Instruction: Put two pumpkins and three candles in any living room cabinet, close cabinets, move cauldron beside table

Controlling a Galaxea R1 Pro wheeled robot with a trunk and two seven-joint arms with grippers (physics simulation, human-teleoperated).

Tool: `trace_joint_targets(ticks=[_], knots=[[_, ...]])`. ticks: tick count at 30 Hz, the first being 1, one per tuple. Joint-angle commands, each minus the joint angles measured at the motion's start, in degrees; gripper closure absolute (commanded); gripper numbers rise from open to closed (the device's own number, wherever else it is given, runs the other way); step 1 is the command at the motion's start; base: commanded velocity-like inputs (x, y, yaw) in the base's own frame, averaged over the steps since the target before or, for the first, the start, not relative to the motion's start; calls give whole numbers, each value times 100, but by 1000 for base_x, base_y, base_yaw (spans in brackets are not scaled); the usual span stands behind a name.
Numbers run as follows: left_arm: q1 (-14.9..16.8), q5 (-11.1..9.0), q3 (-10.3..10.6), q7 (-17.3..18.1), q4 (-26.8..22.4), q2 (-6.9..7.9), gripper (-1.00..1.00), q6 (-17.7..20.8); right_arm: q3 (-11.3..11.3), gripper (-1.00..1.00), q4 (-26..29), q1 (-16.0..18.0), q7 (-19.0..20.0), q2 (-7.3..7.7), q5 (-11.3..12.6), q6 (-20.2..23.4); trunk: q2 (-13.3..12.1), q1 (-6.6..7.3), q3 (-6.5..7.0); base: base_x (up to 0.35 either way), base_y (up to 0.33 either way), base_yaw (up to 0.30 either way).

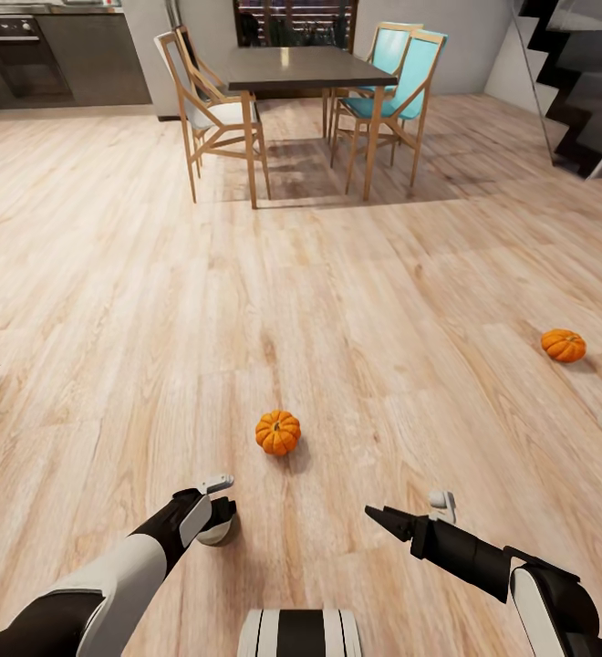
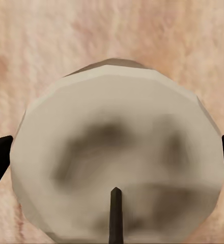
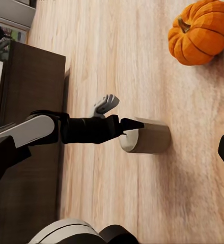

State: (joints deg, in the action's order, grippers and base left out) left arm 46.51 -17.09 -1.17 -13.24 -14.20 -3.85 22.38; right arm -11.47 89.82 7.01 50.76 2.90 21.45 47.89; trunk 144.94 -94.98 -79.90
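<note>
Wood floor beneath: my left gripper (image 2: 112,152) straddles the upright candle (image 2: 117,152), fingers apart, unclenched; right gripper (image 1: 385,520) idle, spread.

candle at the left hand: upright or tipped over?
Upright. The right wrist view shows the candle standing on its base on the floor, the left hand over its flat top; the left wrist view looks straight down onto it.
</note>
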Motion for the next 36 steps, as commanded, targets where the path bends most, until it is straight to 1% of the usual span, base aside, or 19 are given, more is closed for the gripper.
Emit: trace_joint_targets(ticks=[1,10,14,24,29,36], knots=[[-2,-35,-15,-21,-12,-2,100,29,-5,-100,0,3,13,0,8,28,0,3,19,0,0,0],[-2,-42,-17,-28,-13,5,100,29,-5,-100,-7,3,13,2,11,28,-12,26,218,0,0,0],[-2,-46,-21,-23,-13,12,100,31,-33,-100,-8,3,13,1,10,28,-12,26,218,0,0,0],[-2,-54,-32,-54,-13,30,100,46,-61,-100,-18,3,7,0,8,28,-26,52,440,0,0,0],[-2,-56,-39,-63,-13,33,100,47,-118,-100,-24,3,1,3,4,28,-32,65,551,-8,0,0],[-2,-68,-46,-69,-13,37,100,47,-141,-100,-33,3,-18,7,8,28,-42,83,706,-162,0,0]])
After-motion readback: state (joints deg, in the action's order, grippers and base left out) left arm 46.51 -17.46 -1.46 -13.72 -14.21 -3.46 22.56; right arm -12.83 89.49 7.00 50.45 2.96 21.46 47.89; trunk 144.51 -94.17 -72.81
